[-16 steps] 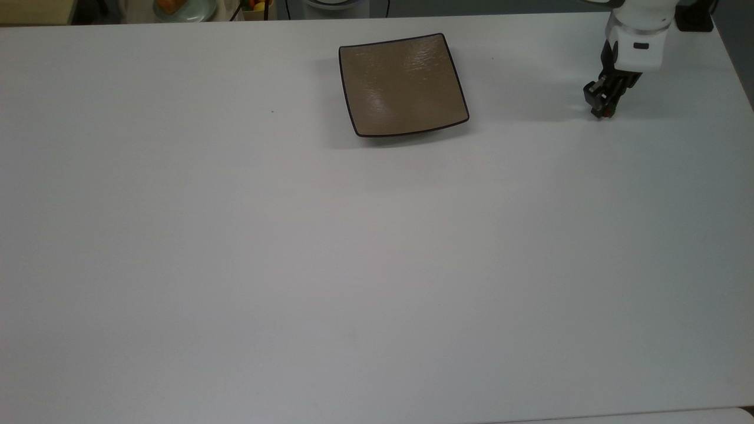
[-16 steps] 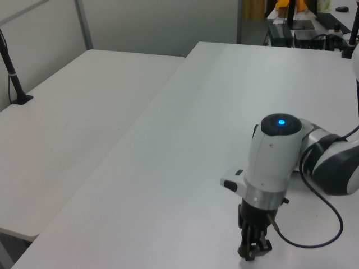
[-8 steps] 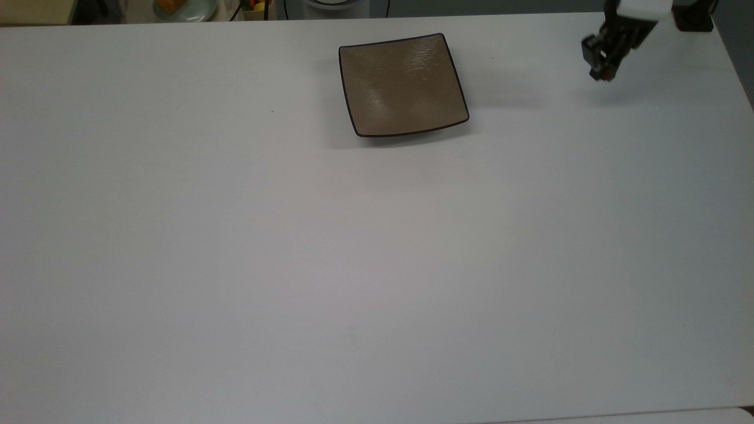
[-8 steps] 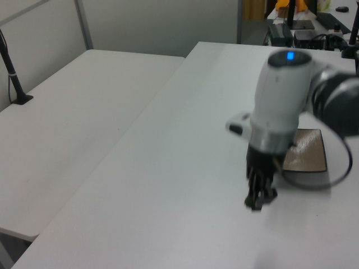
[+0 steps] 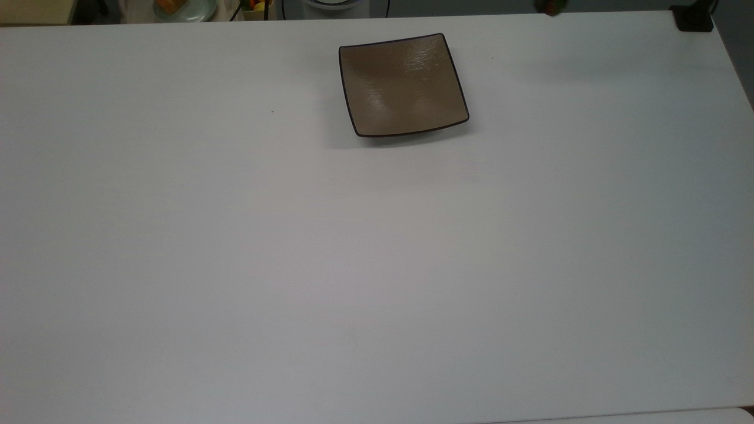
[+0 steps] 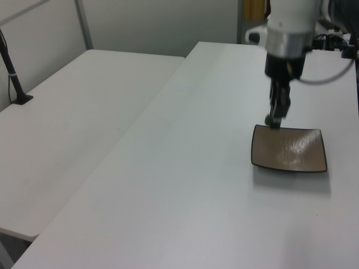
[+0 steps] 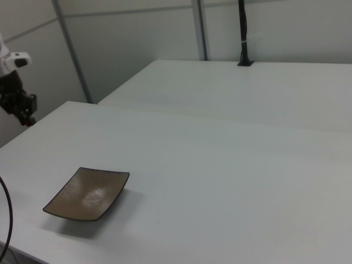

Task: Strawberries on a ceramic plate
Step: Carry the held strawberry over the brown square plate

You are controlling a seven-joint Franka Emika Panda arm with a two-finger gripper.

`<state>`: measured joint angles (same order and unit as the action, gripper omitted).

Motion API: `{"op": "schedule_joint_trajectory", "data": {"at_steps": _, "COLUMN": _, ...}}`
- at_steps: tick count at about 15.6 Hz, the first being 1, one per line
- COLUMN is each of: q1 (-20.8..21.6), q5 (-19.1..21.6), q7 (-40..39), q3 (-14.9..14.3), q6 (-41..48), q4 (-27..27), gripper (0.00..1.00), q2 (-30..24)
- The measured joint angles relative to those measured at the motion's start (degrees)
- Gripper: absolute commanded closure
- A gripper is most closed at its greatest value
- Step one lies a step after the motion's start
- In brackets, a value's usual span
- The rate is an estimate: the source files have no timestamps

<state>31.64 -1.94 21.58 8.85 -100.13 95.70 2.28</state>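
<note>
The square tan-brown ceramic plate point(image 5: 403, 85) lies bare on the white table near the top view's far edge; it also shows as the plate point(image 6: 289, 156) and the plate point(image 7: 87, 193). My gripper point(image 6: 275, 116) hangs well above the table, shut on the tiny strawberry point(image 6: 270, 119), whose green cap peeks out at the fingertips. In the left view it hovers by the plate's far left corner. In the top view the strawberry point(image 5: 552, 7) shows at the upper edge, right of the plate. In the right view the gripper point(image 7: 23, 114) is high above and left of the plate.
A black mount point(image 5: 695, 17) sits at the table's far right corner in the top view. A pale green dish point(image 5: 185, 9) stands beyond the far edge. A second white table point(image 6: 73, 117) with a black post point(image 6: 14, 84) adjoins on the left view's left.
The gripper has lifted off the table with the strawberry and travelled up and toward the plate, leaving the top view's right side for its upper edge.
</note>
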Motion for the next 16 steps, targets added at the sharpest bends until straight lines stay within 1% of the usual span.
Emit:
{"op": "schedule_joint_trajectory", "data": {"at_steps": 3, "q1": -0.8, "q5": 0.1, "q7": -0.1, "q3": -4.5, "q6": 2.4, "q4": 0.6, "gripper": 0.91, "q2": -1.1}}
{"op": "schedule_joint_trajectory", "data": {"at_steps": 4, "q1": -0.9, "q5": 0.1, "q7": -0.7, "q3": -7.0, "q6": 2.4, "q4": 1.2, "gripper": 0.90, "q2": -0.9}}
{"op": "schedule_joint_trajectory", "data": {"at_steps": 5, "q1": -1.1, "q5": 0.2, "q7": -1.6, "q3": -8.6, "q6": 2.4, "q4": 1.6, "gripper": 0.90, "q2": -0.8}}
{"op": "schedule_joint_trajectory", "data": {"at_steps": 8, "q1": -1.8, "q5": 0.2, "q7": -5.1, "q3": -12.2, "q6": 2.5, "q4": 3.4, "gripper": 0.90, "q2": -0.7}}
{"op": "schedule_joint_trajectory", "data": {"at_steps": 9, "q1": -2.6, "q5": 0.2, "q7": -6.9, "q3": -12.8, "q6": 2.5, "q4": 5.0, "gripper": 0.90, "q2": -0.7}}
{"op": "schedule_joint_trajectory", "data": {"at_steps": 12, "q1": -3.8, "q5": 0.2, "q7": -8.9, "q3": -12.8, "q6": 2.5, "q4": 8.8, "gripper": 0.90, "q2": -0.4}}
{"op": "schedule_joint_trajectory", "data": {"at_steps": 16, "q1": -3.9, "q5": 0.2, "q7": -9.7, "q3": -12.8, "q6": 2.3, "q4": 13.6, "gripper": 0.90, "q2": 0.9}}
